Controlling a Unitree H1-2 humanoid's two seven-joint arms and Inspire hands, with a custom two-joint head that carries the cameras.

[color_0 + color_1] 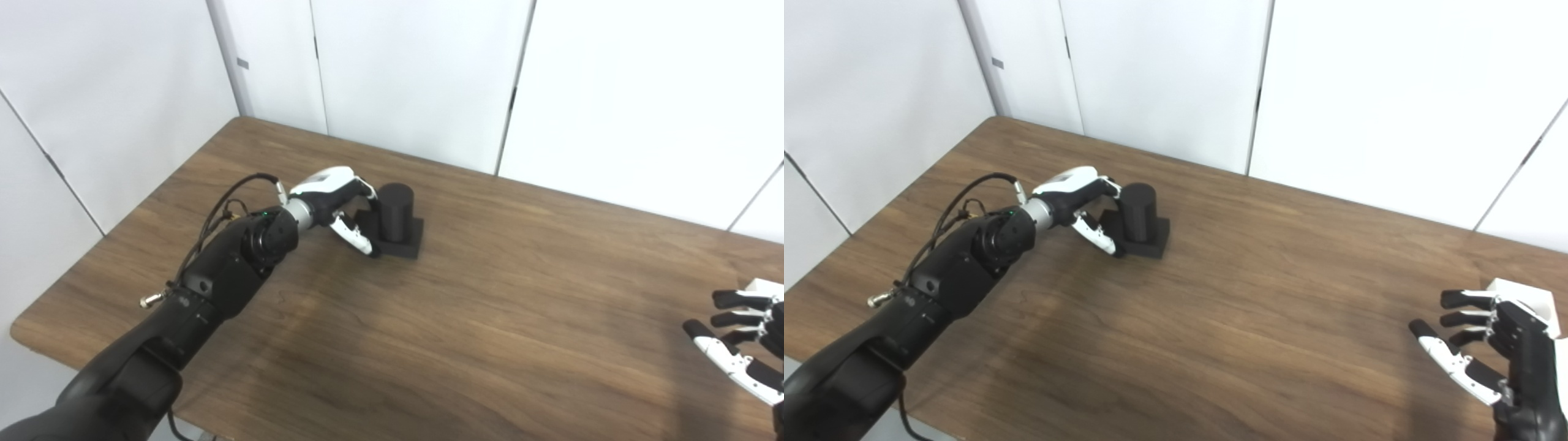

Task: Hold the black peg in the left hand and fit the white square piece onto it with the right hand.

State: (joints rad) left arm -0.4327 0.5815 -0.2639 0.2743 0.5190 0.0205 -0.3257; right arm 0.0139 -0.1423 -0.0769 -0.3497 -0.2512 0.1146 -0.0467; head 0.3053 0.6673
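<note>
Left eye view: my left hand (pixel 334 202) cups the black cylindrical peg on its square black base (pixel 397 222) far-left on the wooden table (pixel 465 318), fingers not visibly closed. I'd wrap them snugly before lifting.

Right eye view: my right hand (pixel 1488 352) is spread, holding nothing, beside the white square piece (pixel 1528 300). I'd grasp its outer walls.

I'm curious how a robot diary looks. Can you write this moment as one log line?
left robot hand: fingers around black peg, peg on table | right robot hand: open, beside white square piece | fitting: not yet begun
</note>
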